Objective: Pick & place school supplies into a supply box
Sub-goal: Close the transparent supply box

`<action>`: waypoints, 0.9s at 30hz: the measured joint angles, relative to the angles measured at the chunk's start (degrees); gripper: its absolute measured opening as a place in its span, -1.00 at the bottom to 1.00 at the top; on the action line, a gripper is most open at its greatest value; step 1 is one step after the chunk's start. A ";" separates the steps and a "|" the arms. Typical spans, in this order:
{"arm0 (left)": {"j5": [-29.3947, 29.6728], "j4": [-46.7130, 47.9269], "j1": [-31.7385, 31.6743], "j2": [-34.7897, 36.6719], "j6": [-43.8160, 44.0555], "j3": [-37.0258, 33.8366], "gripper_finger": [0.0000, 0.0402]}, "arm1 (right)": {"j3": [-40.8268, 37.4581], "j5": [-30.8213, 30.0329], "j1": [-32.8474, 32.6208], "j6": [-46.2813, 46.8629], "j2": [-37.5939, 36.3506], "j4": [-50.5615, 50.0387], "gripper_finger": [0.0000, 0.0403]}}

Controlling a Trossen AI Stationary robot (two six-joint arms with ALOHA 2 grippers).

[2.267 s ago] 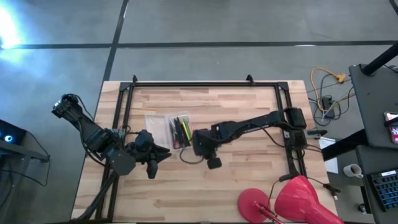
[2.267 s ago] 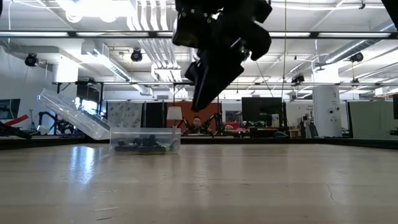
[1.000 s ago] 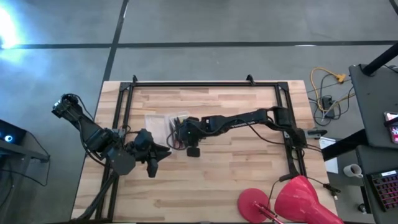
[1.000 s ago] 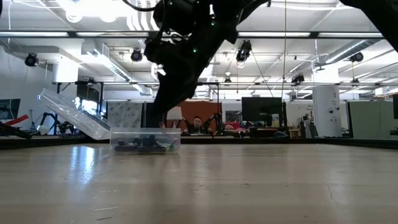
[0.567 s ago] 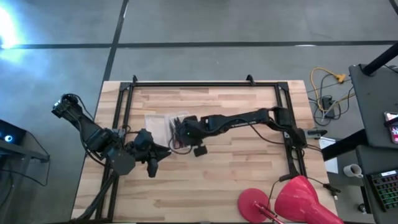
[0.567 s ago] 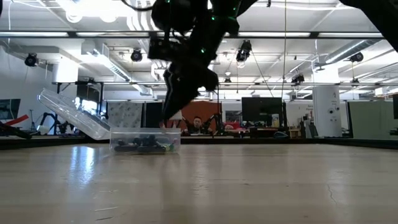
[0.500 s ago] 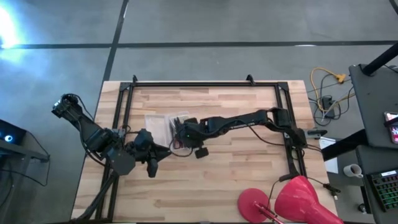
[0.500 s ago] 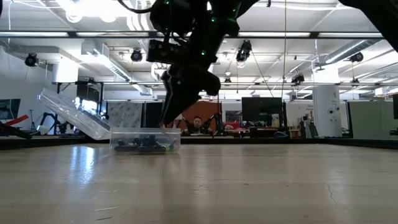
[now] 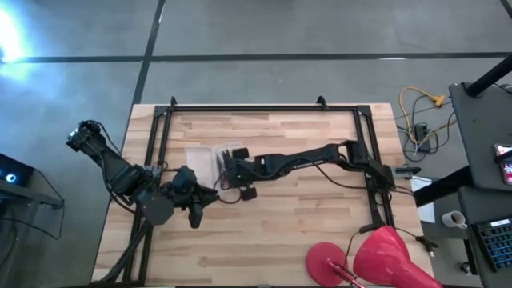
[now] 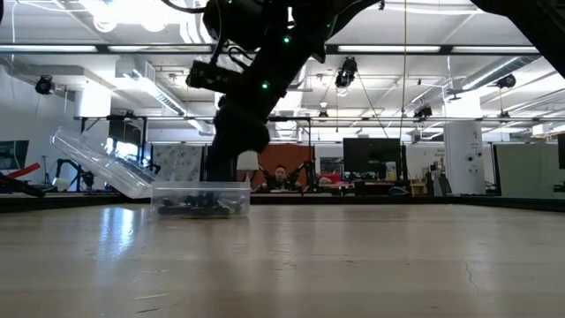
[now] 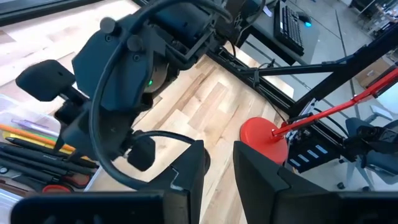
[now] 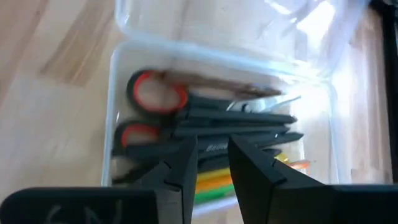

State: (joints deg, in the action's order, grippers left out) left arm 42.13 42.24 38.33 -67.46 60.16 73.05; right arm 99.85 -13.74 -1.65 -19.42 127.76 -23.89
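Wood-plank table (image 9: 320, 216) is carrying the whole job. Right gripper (image 12: 208, 163), fingers parted and holding nothing, is now hanging directly over the supply box (image 12: 124, 93), having swung in from beside it. Scissors (image 12: 161, 99) and pens (image 12: 249, 121) are lying inside; the box appears nudged slightly, so placement is probably finished. Left gripper (image 11: 217, 163), open, is waiting nearby.
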 joint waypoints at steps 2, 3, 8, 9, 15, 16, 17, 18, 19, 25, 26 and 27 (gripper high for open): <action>0.00 0.00 0.00 0.01 0.00 -0.01 -0.65 | 0.00 0.03 0.24 2.33 0.00 0.82 -0.59; 0.00 0.00 0.00 0.02 0.00 -0.01 -0.65 | 0.00 0.05 0.32 3.31 0.00 0.65 -0.59; 0.00 0.59 0.00 0.00 0.05 -0.31 -0.65 | -0.02 0.07 0.30 10.28 -2.87 -4.54 -0.59; 0.01 1.44 0.00 0.00 0.65 -0.64 -0.65 | -0.02 0.07 0.17 11.58 -4.03 -6.57 -0.59; 0.69 20.76 0.96 0.15 23.73 -2.10 -0.65 | -3.63 0.33 0.00 17.95 -9.99 -16.23 -0.59; 1.77 25.33 1.71 0.22 29.26 -2.17 -0.65 | -5.19 0.30 0.13 19.62 -11.11 -16.18 -0.59; 3.35 29.54 2.48 0.27 34.94 -2.17 -0.65 | -6.90 0.20 0.39 21.79 -12.29 -16.12 -0.59; 4.75 33.43 3.27 0.31 40.30 -2.17 -0.65 | -8.65 0.01 0.78 24.50 -13.33 -16.04 -0.59; 5.89 37.47 4.00 0.33 45.32 -2.17 -0.65 | -10.42 0.05 1.16 27.39 -14.18 -16.11 -0.59; 1.13 47.12 2.64 1.59 59.51 -7.85 -0.68 | -18.06 1.50 1.98 38.77 -17.41 -12.04 -0.59; -1.52 46.93 1.69 2.05 59.52 -9.87 -0.70 | -18.50 2.37 1.84 39.20 -17.73 -10.76 -0.59; -3.89 46.80 0.64 2.55 59.39 -11.89 -0.72 | -18.72 3.44 1.65 39.30 -17.81 -9.66 -0.59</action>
State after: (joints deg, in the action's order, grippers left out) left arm 38.24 89.03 38.97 -64.91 119.55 61.15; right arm 81.13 -10.30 0.00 19.88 109.96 -33.56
